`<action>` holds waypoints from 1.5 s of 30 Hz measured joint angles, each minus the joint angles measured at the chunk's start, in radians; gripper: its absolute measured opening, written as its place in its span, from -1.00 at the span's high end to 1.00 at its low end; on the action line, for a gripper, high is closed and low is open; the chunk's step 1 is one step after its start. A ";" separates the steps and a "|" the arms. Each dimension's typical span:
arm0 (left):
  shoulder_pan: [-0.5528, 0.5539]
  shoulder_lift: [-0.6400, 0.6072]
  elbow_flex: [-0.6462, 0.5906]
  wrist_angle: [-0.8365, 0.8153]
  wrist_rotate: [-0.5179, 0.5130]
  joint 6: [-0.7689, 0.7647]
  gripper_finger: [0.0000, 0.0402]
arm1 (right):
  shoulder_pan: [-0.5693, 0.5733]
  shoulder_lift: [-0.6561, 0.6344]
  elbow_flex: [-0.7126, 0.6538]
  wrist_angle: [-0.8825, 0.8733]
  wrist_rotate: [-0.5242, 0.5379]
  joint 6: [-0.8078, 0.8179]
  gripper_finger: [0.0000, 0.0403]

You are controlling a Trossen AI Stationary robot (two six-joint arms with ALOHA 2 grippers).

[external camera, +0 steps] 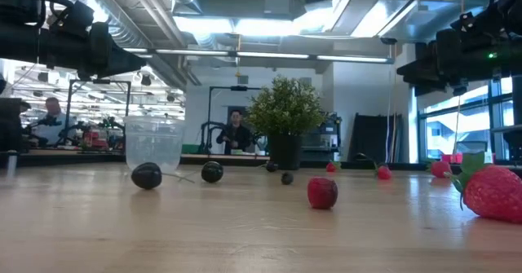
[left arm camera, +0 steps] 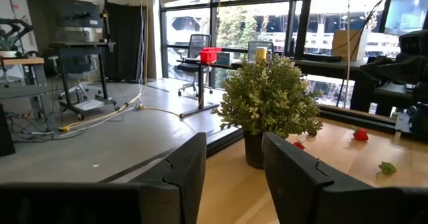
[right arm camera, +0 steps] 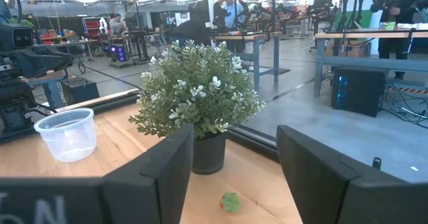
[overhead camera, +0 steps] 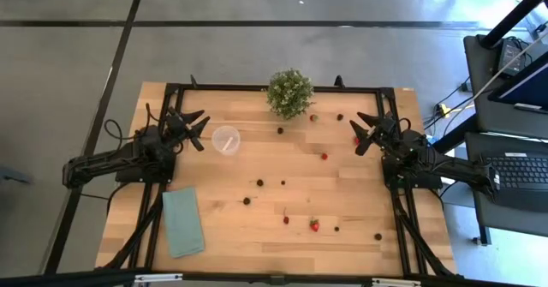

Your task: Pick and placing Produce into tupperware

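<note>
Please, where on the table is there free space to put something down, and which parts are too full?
Bare wood lies between the clear cup and the red berry at mid-table, and along the front edge right of the teal cloth. It is crowded in the front right, where strawberries and dark berries scatter, and beside the potted plant. Both open grippers, left and right, hover at the sides.

wooden table [overhead camera: 214, 236]: potted plant [overhead camera: 288, 92], clear tupperware [overhead camera: 226, 139], teal cloth [overhead camera: 182, 222], scattered produce [overhead camera: 314, 225], left gripper [overhead camera: 199, 126] and right gripper [overhead camera: 365, 131] both empty at opposite edges.
</note>
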 joint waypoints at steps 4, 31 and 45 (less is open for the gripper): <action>0.000 0.000 0.000 0.000 0.000 0.000 0.30 | 0.000 0.000 0.000 0.000 0.000 0.000 -0.08; 0.000 0.000 0.000 0.000 0.000 0.000 0.30 | 0.000 0.000 0.000 0.055 0.001 -0.001 -0.08; 0.000 0.000 0.000 0.000 0.000 0.000 0.30 | 0.000 0.000 0.000 0.065 0.001 -0.001 -0.08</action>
